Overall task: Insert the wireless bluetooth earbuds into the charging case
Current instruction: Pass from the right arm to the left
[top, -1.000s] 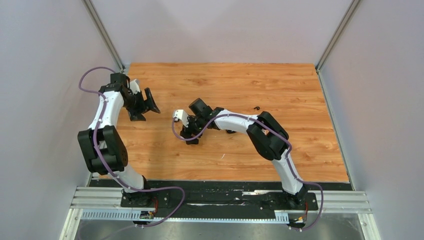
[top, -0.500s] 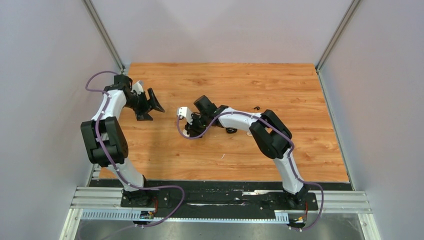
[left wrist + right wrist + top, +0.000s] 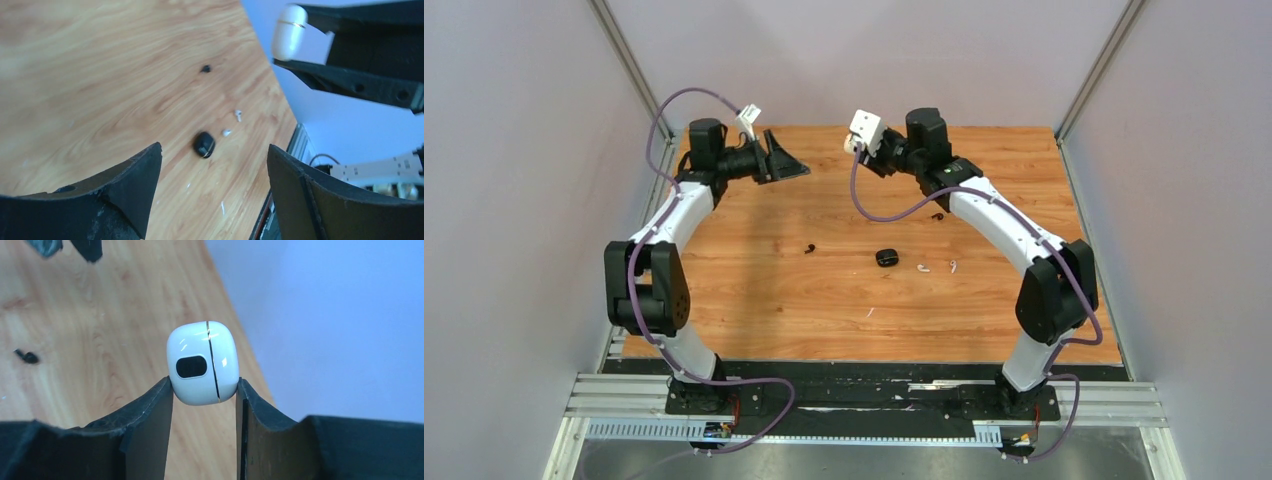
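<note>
My right gripper (image 3: pixel 203 385) is shut on a white charging case (image 3: pixel 202 362), lid closed, held up in the air above the back of the table. The left wrist view shows the same white case (image 3: pixel 289 32) pinched between the right fingers (image 3: pixel 345 80). My left gripper (image 3: pixel 215 155) hangs open and empty, raised at the back left (image 3: pixel 784 162), facing the right gripper (image 3: pixel 872 158). On the wood lie a black case (image 3: pixel 886 257), two white earbuds (image 3: pixel 922 267) (image 3: pixel 953 266), and two black earbuds (image 3: pixel 809 249) (image 3: pixel 937 215).
The wooden table top (image 3: pixel 754 300) is walled by grey panels on the left, right and back. Metal rails (image 3: pixel 874 400) with the arm bases run along the near edge. Purple cables hang loosely from both arms.
The right gripper closed on the white case near the table's middle and lifted it up toward the back. The left arm also rose and swung toward the back, still open.
</note>
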{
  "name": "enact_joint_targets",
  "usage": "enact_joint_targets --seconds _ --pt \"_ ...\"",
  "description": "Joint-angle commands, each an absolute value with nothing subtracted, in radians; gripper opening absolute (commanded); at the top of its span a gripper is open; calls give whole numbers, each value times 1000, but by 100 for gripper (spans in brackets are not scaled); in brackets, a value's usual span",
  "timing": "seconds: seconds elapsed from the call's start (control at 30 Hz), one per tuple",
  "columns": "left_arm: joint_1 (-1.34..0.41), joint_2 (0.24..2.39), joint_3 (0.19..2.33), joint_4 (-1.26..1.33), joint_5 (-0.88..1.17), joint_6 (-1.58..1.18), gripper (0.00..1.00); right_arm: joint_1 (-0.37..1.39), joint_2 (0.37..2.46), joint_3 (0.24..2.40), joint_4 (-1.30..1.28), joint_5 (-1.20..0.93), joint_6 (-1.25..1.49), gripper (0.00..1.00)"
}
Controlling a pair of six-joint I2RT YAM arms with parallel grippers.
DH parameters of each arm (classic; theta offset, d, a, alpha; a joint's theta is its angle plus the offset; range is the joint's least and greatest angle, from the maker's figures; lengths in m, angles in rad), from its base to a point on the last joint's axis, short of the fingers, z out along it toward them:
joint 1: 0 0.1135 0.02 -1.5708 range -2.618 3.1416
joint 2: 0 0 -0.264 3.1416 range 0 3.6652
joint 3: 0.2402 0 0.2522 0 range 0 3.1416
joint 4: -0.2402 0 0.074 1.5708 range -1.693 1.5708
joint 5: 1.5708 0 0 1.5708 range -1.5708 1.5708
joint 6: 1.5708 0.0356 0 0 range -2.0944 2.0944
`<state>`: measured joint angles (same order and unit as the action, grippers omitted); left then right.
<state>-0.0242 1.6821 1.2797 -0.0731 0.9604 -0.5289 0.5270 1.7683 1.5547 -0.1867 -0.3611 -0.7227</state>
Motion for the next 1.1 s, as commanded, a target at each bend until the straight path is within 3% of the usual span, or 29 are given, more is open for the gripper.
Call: enact_joint_targets --seconds 0.0,0.1,0.2,0.77,1.07 --pt "-103 1707 1394 257 1107 -585 82 527 1716 1551 -92 -327 -769 5" --pt "-136 1770 1441 410 1169 -649 71 521 1698 1526 -40 -341 -760 5" --pt "-142 1869 1541 521 1226 -760 70 520 1696 1517 -16 -370 -758 5" --pt "-172 2091 1834 469 1325 -825 61 514 1796 1600 89 -416 -705 8" --pt "-189 2148 1919 418 1374 -825 41 514 1822 1628 101 -449 -689 9"
